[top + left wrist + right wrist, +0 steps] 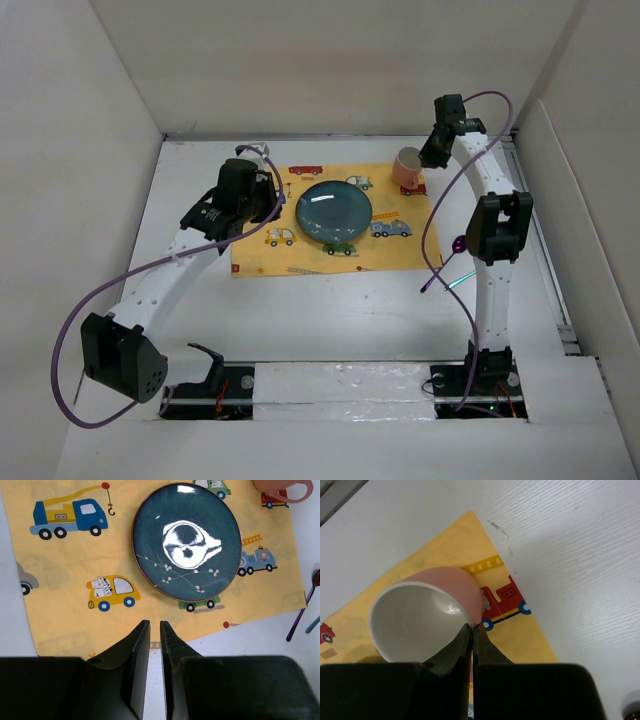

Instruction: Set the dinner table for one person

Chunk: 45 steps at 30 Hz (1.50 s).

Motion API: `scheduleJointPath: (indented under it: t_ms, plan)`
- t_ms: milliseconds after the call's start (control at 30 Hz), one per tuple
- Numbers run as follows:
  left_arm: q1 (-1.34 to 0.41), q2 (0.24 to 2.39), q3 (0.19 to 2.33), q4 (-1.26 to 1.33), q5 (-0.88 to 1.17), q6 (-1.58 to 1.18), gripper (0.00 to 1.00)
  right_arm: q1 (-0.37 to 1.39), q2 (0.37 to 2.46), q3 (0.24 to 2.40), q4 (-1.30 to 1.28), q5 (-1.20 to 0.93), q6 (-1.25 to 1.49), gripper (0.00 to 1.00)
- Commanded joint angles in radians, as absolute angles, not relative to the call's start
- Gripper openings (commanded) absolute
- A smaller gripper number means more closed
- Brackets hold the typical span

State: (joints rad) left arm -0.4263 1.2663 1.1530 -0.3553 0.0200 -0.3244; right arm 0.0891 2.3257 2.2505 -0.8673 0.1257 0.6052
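Right wrist: right fingers [468, 640] clamped on tilted pink cup [420, 615] at placemat [520, 635] corner; left wrist: left fingers [145, 632] nearly together, empty, near blue plate [186, 541] above white counter [245, 645].

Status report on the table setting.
Left end effector near shut, empty, over placemat edge. Right end effector pinching tilted pink cup at placemat corner. Blue plate on placemat. Cutlery on dinner table, off placemat; nothing blocking.
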Motion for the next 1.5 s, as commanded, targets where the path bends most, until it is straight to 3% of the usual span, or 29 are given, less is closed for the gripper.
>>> scheduleJointPath:
  t_ms: [0,167,367,533,567,633,667,733,833,900,1000,1167,1300,1433,1467]
  plan:
    - [-0.431,1.264,1.17,-0.33,0.031,-0.33,0.12,0.091,2.293,2.304,-0.824,0.146,0.607,0.07]
    - [-0.431,1.261,1.175,-0.334,0.029,-0.33,0.12,0.091,2.283,2.301,-0.822,0.127,0.609,0.39]
    - [-0.431,1.272,1.186,-0.342,0.038,-0.325,0.12,0.078,2.211,2.309,-0.792,0.025,0.618,0.54]
    - [-0.431,1.282,1.189,-0.301,0.13,-0.322,0.12,0.044,2.077,2.2,-0.73,-0.061,0.634,0.55]
    - [-0.457,1.295,1.195,-0.296,0.123,-0.316,0.13,0.019,2.004,2.16,-0.689,-0.078,0.635,0.5]
    - [-0.574,1.322,1.244,-0.314,0.022,-0.295,0.13,-0.006,1.924,2.022,-0.644,-0.093,0.649,0.38]
    - [-0.621,1.36,1.262,-0.322,0.009,-0.279,0.14,-0.021,1.843,1.972,-0.602,-0.106,0.66,0.17]
    - [-0.748,1.432,1.339,-0.322,-0.076,-0.272,0.17,-0.083,1.723,1.796,-0.554,-0.123,0.682,0.0]
    - [-0.86,1.509,1.394,-0.305,-0.124,-0.265,0.21,-0.116,1.617,1.714,-0.538,-0.124,0.695,0.0]
    - [-0.96,1.627,1.475,-0.304,-0.13,-0.268,0.23,-0.126,1.509,1.616,-0.601,0.031,0.709,0.0]
    - [-1.011,1.702,1.524,-0.302,-0.117,-0.265,0.23,-0.138,1.429,1.502,-0.604,0.132,0.729,0.0]
    - [-1.074,1.792,1.557,-0.301,-0.1,-0.256,0.24,-0.247,1.329,1.095,-0.563,0.086,0.775,0.0]
    - [-1.083,1.778,1.513,-0.278,-0.051,-0.259,0.24,-0.281,1.284,0.936,-0.558,0.13,0.77,0.0]
    - [-1.083,1.712,1.416,-0.244,-0.055,-0.258,0.24,-0.291,1.301,0.874,-0.519,0.045,0.716,0.26]
    - [-1.083,1.679,1.396,-0.238,-0.057,-0.258,0.24,-0.282,1.342,0.883,-0.54,0.022,0.712,0.27]
